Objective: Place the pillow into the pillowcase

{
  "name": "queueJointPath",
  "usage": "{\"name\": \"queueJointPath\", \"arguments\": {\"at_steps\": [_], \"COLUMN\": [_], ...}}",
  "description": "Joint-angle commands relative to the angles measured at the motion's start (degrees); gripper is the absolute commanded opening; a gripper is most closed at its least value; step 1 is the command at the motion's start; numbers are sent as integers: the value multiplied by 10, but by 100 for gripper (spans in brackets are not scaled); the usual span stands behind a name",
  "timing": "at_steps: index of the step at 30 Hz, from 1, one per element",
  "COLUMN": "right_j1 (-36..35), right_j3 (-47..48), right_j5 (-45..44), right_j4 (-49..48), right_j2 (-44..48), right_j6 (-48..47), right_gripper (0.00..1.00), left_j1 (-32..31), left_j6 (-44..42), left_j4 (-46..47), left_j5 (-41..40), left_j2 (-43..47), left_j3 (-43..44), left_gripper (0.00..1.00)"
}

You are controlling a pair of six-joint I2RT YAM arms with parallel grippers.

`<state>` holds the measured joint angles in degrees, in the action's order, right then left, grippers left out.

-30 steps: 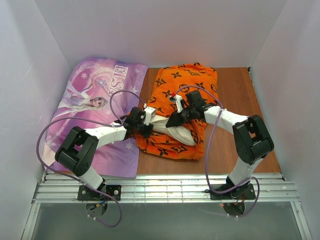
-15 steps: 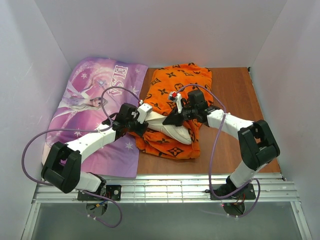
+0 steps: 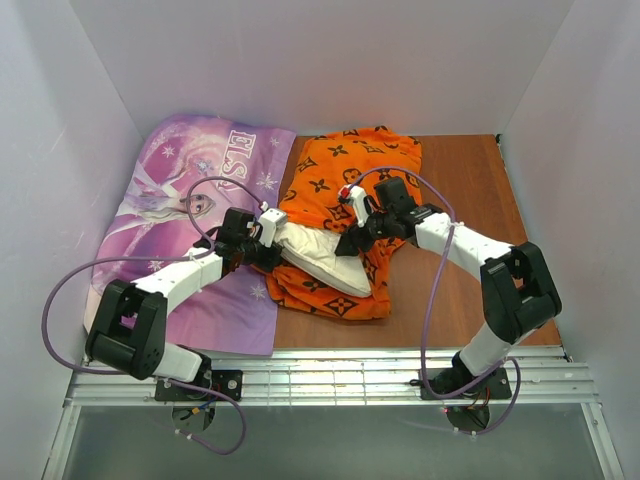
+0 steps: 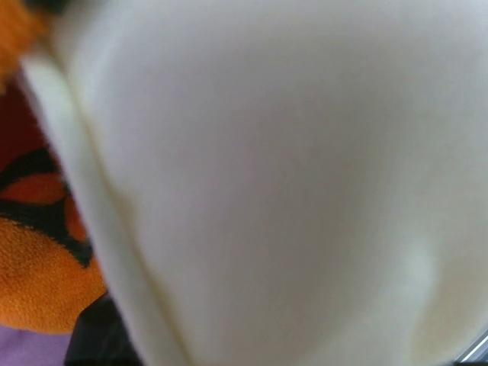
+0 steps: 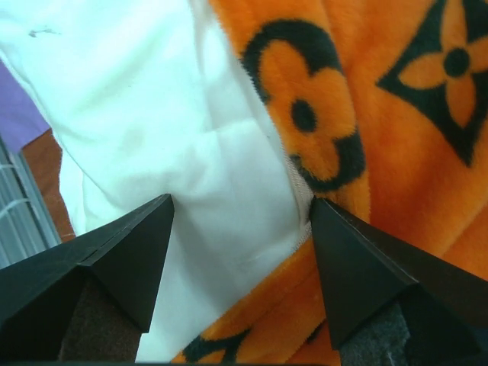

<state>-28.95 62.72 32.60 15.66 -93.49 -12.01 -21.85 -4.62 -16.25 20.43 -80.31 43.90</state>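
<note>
White arms (image 3: 455, 245), black joints (image 3: 512, 290), purple cables (image 3: 428, 300); right gripper (image 5: 240, 221) black, wedge-tipped.

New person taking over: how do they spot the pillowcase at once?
On the brown wooden table, two fabrics lie side by side near the back wall. The pillowcase is the right-hand one, with a white pillow poking from its near end. It is bright orange with black flower motifs, unlike the purple princess-print fabric beside it.
</note>
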Motion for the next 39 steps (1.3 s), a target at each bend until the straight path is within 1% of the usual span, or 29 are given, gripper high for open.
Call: {"name": "queueJointPath", "arguments": {"at_steps": [1,4,5,6,9,17,24,25,26,27,28,29,30,31,32,33,34,35,36,37,38,39], "right_j1": [-33,-59,-67,-85,-115,-166,-184,-186,-186,-184,-181,-168,-158,-147,-127,-117,-108,-91,-85,-80,-73,-71], "right_j3": [24,20,22,25,45,129,161,162,161,163,167,171,174,180,183,185,185,184,182,181,176,175], "right_j5": [-60,-66,-70,-74,-102,-154,-198,-207,-213,-222,-225,-219,-182,-161,-142,-123,-84,-64,-49,-20,-6,6], "right_j4": [4,-20,-21,-21,-21,-20,-28,-25,-23,-23,-23,-22,-22,-22,-21,-20,-20,-20,-20,-20,-20,-20], "right_j2": [31,60,65,67,64,-37,-131,-140,-147,-157,-162,-164,-164,-161,-158,-158,-156,-155,-153,-151,-152,-155], "right_j6": [-54,-75,-83,-92,-118,-148,-183,-188,-188,-180,-165,-146,-101,-79,-58,-16,0,18,31,57,69,80], "right_gripper": [68,71,78,89,97,99,98,93,63,39,19,2,1,1,1,1,1,1,1,1,1,1], "left_j1": [4,4,4,4,4,4,4,4,4,3,4,3,4,5,6,6,7,8,8,8,7,8], "left_j6": [8,7,6,5,8,18,27,28,29,35,41,43,74,87,103,116,139,148,157,174,180,189], "left_j4": [26,26,27,28,30,35,40,39,39,40,43,46,49,54,67,78,97,107,115,119,113,105], "left_j5": [33,35,37,37,43,50,59,56,54,51,46,42,41,40,39,42,43,44,43,39,33,6], "left_j2": [7,7,6,7,7,10,15,14,15,15,16,18,27,36,47,82,102,121,142,170,180,186], "left_j3": [19,17,16,15,12,6,-3,-3,-5,-8,-12,-17,-28,-35,-43,-54,-75,-84,-93,-98,-95,-92], "left_gripper": [0,0,0,0,0,0,0,0,0,0,6,15,23,28,41,46,52,62,66,67,68,69]}}
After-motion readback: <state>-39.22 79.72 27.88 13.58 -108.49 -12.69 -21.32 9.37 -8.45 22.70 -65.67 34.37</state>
